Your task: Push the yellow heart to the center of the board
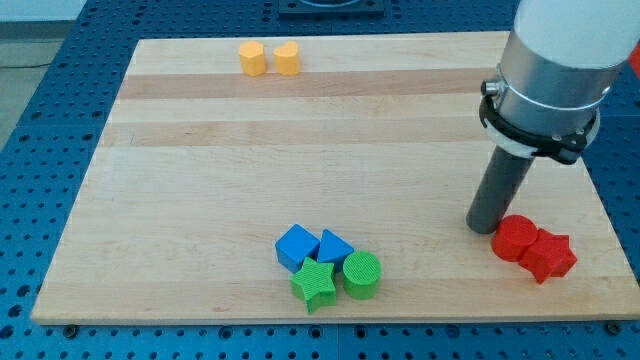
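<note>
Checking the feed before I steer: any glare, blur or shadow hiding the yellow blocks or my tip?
Camera view: even light, no glare on the board; the two yellow blocks at the view's top are sharp; my tip casts only a faint shadow, beside the red blocks.

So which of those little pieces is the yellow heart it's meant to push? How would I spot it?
Look along the wooden board's top edge, toward the view's left, where two yellow blocks sit side by side, far from my tip. The yellow heart is the right-hand one; a notch dents its top, while its neighbour, the yellow hexagon, has flat sides.
</note>
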`<action>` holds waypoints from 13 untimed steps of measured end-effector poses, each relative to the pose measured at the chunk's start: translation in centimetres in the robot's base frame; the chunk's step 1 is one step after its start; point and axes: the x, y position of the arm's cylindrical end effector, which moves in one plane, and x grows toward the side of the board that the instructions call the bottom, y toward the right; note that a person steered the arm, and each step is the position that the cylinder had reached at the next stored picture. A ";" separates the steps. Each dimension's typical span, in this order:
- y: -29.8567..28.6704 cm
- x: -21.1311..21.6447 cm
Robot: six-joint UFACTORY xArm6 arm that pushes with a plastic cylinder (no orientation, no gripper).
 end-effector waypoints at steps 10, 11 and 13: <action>-18.3 -27.3; -21.3 -27.0; -22.7 -23.9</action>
